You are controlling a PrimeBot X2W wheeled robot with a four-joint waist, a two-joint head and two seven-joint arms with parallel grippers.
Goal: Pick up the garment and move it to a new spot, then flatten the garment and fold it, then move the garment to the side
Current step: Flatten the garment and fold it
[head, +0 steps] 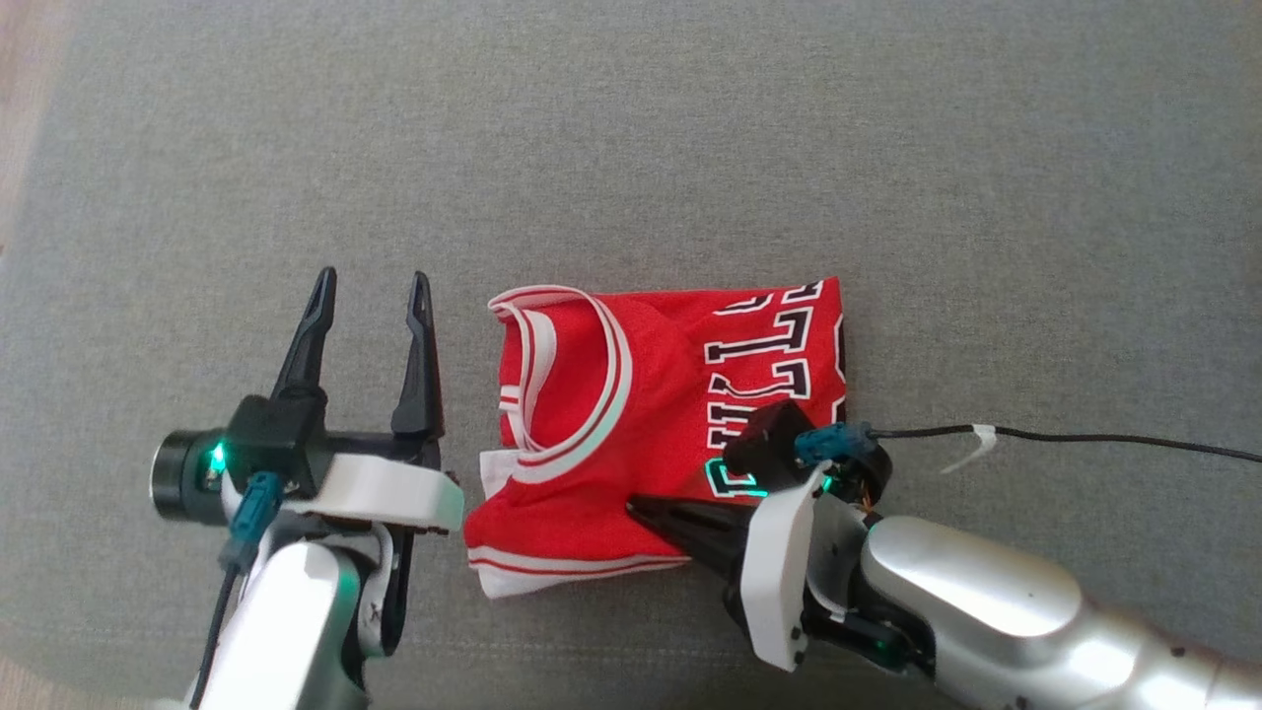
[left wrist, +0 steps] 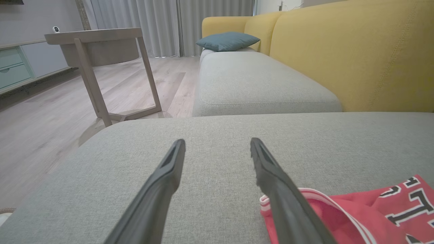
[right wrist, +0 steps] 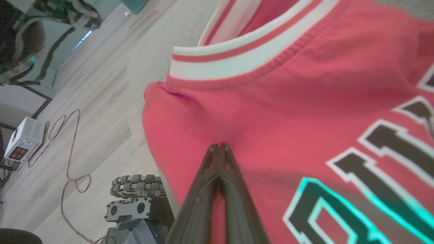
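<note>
Where it lies, the jersey point(head: 641, 394) runs left-right, collar point(head: 619, 375) pointing left.

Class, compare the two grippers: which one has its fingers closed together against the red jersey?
The right gripper: its fingers are shut, tips against the red basketball jersey. The left gripper stands open beside the jersey, above the grey cushion.

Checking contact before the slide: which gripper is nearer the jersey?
Right. The right gripper, shut, lies with its tips on the jersey's near part. The left gripper, open, stands off the jersey's left edge, over the cushion, not touching.
</note>
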